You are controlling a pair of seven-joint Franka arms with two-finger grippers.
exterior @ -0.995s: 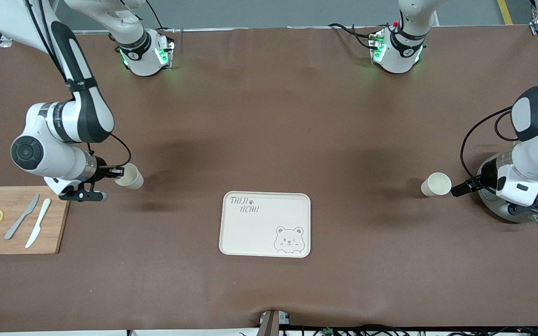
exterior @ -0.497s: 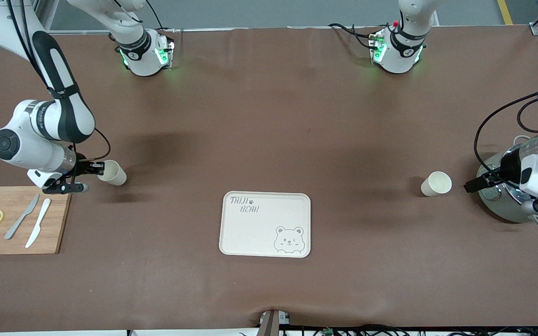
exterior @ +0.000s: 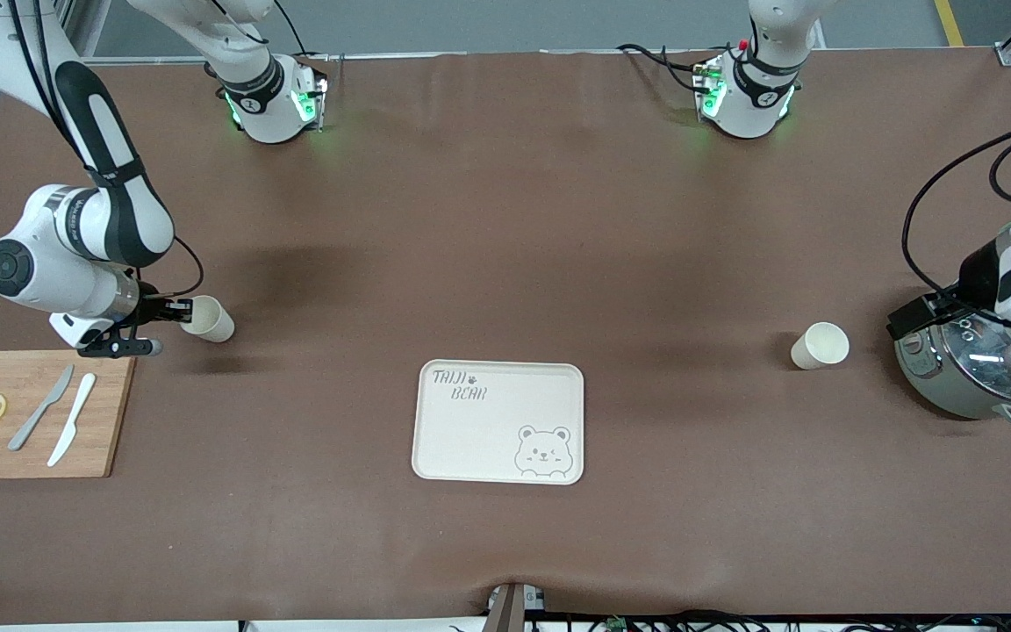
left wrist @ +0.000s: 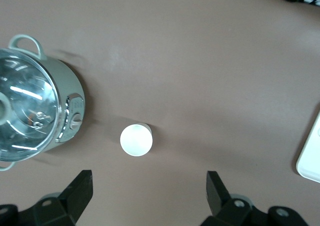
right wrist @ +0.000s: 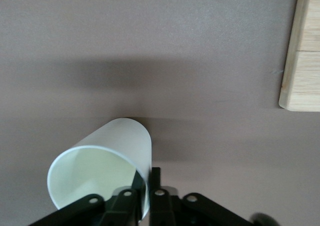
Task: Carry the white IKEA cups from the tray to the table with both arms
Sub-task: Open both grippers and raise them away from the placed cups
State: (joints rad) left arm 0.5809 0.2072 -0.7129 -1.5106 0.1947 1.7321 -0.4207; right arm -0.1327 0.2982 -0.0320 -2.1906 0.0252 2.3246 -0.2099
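One white IKEA cup [exterior: 210, 319] stands upright on the table beside the cutting board. My right gripper [exterior: 186, 313] is shut on its rim, one finger inside and one outside the wall [right wrist: 147, 178]. In the right wrist view this cup [right wrist: 107, 158] shows its open mouth. The second white cup [exterior: 820, 346] stands upright on the table next to the pot, seen from above in the left wrist view [left wrist: 136, 140]. My left gripper [exterior: 909, 319] hangs open over the pot's edge, apart from that cup, with nothing between its fingers [left wrist: 148, 191].
A cream bear tray [exterior: 498, 421] lies at the table's middle, nearer the front camera; its corner [left wrist: 312, 156] shows in the left wrist view. A grey-green pot with glass lid [exterior: 971, 369] stands at the left arm's end. A wooden cutting board [exterior: 32, 412] carries two knives and lemon slices.
My right gripper carried its cup toward the right arm's end of the table and has nearly stopped. My left gripper drew away from the standing cup and rose over the pot.
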